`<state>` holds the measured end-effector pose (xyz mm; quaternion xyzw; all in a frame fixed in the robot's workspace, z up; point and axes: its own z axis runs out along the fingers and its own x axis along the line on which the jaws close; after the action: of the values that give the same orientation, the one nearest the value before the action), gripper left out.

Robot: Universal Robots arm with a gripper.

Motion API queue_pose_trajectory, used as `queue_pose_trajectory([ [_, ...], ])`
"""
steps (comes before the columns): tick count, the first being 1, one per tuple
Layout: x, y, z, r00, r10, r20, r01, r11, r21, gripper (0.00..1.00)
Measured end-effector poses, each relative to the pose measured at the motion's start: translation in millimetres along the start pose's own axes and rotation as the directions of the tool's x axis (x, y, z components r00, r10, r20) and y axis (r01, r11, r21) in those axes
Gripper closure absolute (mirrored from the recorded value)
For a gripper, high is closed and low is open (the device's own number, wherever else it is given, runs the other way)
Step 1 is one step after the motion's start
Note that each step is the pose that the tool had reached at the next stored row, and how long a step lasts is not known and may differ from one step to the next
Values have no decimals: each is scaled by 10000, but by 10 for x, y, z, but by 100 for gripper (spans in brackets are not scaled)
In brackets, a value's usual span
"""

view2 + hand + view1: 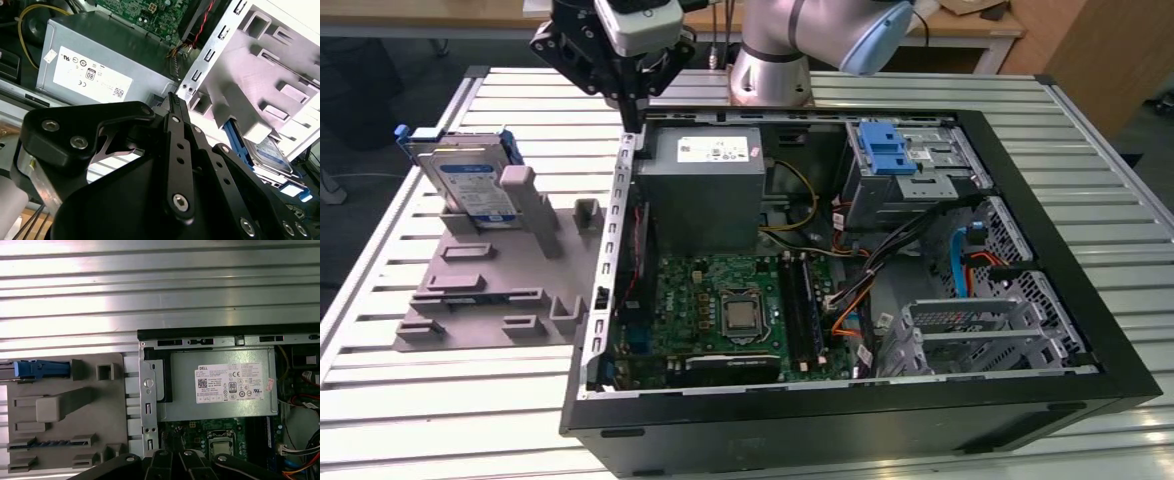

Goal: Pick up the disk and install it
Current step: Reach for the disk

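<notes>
Approach stage of the pick, as judged: the claw (pixel 630 108) is seen with its fingers together and nothing between them. It is poised above the far corner of the open computer case (pixel 1067 240), over the seam between the case's side rail (pixel 616 250) and the grey power supply (pixel 707 185). The disk (pixel 464 180) has not yet been taken. It is held upright on edge in a grey fixture (pixel 480 290) near the edge of the counter (pixel 454 400) at the exterior view's left, well apart from the claw. In the second wrist view its blue bracket (pixel 235 145) is glimpsed past the fingers. A grasp is judged to call for the fingers to be parted and the claw carried across the rail to the disk's upper edge. The fixture's post (pixel 520 195), just beside the disk, and the side rail are judged the obstacles. The drive cage (pixel 947 175), with its blue latch (pixel 887 150), is set at the case's other far corner.
</notes>
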<state>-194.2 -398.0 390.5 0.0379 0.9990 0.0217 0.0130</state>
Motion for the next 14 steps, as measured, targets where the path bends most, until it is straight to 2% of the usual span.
queue_pose_trajectory([
  [14, 73, -4, 2, 10000, 0, 1, 0, 10000, 0, 89],
])
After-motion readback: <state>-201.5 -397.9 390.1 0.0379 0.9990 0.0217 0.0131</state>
